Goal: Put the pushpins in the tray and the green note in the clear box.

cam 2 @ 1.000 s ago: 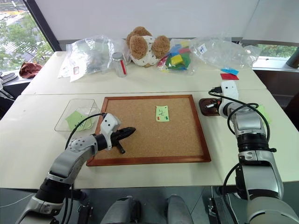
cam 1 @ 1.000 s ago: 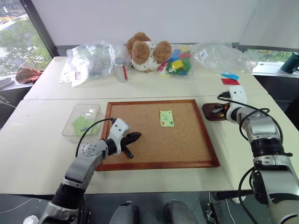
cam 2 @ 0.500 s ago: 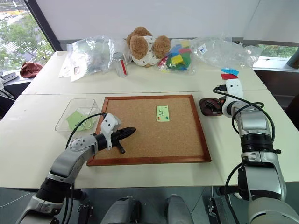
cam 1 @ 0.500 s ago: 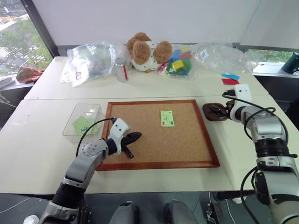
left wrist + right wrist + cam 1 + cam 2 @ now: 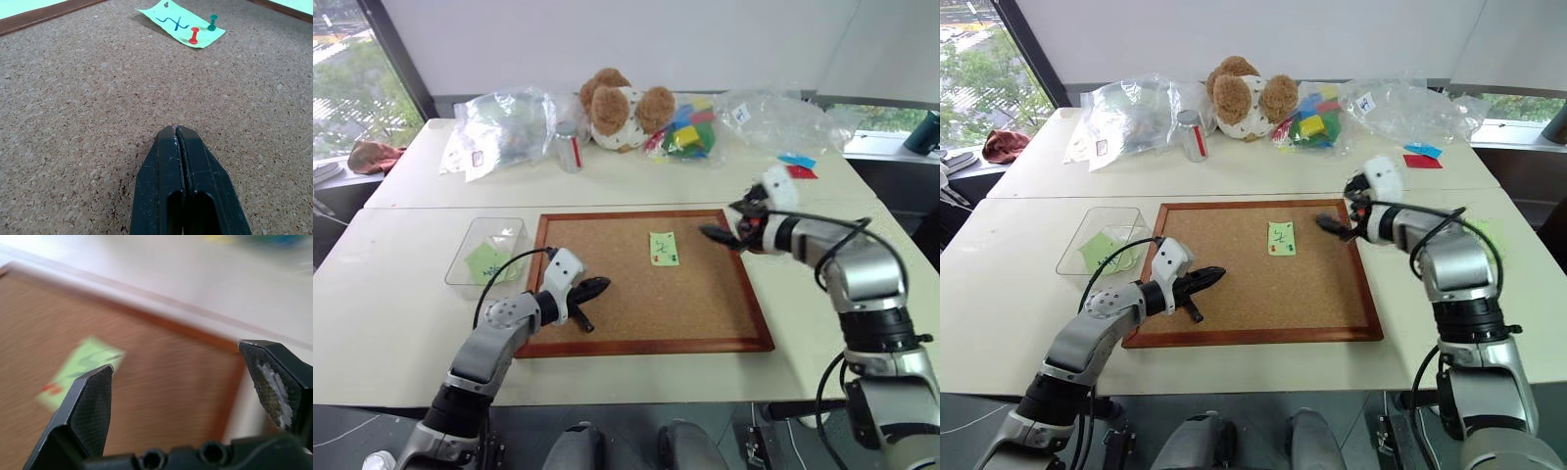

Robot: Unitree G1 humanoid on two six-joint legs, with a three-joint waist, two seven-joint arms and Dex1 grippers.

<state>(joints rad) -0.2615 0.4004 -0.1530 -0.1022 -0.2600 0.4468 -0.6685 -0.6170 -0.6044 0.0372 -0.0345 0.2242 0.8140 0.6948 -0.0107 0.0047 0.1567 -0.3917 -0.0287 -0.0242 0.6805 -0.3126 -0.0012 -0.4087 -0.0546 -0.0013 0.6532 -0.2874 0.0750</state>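
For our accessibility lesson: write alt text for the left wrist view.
The shut left gripper rests low over the corkboard. Ahead lies the green note with a dark scribble, pinned by a red pushpin and a green pushpin.

I find the left arm reaching forward from the lower left, forearm low and angled toward the right. Its left gripper (image 5: pixel 597 287) points forward and slightly down, and in the left wrist view the two black fingers (image 5: pixel 168 181) lie pressed flat together along their length, with nothing between them. The right arm extends from the right, elbow bent, wrist turned toward the left. Its right gripper (image 5: pixel 722 227) points left and somewhat down, raised above the surface. In the right wrist view its fingers (image 5: pixel 90 404) stand wide apart and, as far as the blur allows, empty.
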